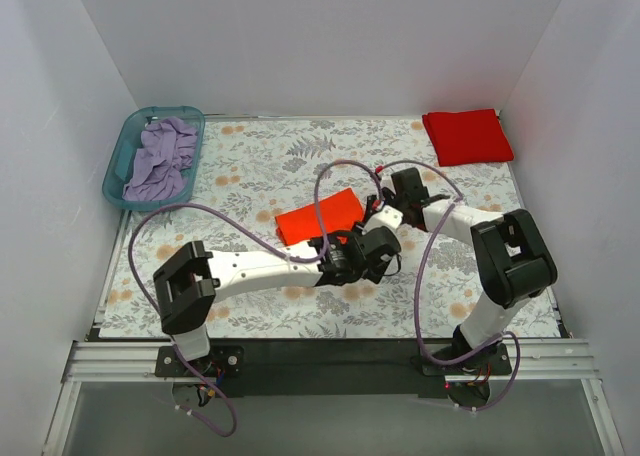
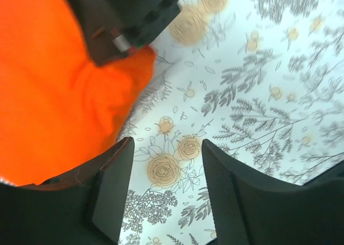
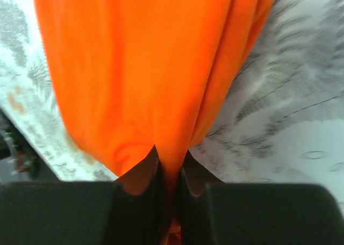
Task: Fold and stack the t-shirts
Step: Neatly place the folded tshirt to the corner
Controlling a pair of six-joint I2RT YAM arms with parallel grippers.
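Note:
The bright orange t-shirt [image 1: 318, 217] lies folded mid-table, and its cloth fills the right wrist view [image 3: 145, 67]. My right gripper [image 3: 169, 155] is shut on a pinched fold at the shirt's right edge [image 1: 372, 212]. My left gripper [image 2: 166, 146] stands open just beside that shirt [image 2: 48, 94], with only the flowered tablecloth between its fingers; in the top view it sits at the shirt's near right corner [image 1: 383, 248]. The deeper red t-shirt [image 1: 467, 136] lies folded flat at the back right corner.
A teal basket [image 1: 125, 148] holding a lavender cloth [image 1: 160, 158] stands at the back left. White walls close in the table on three sides. The two wrists are close together, with purple cables [image 1: 330, 176] looping above them.

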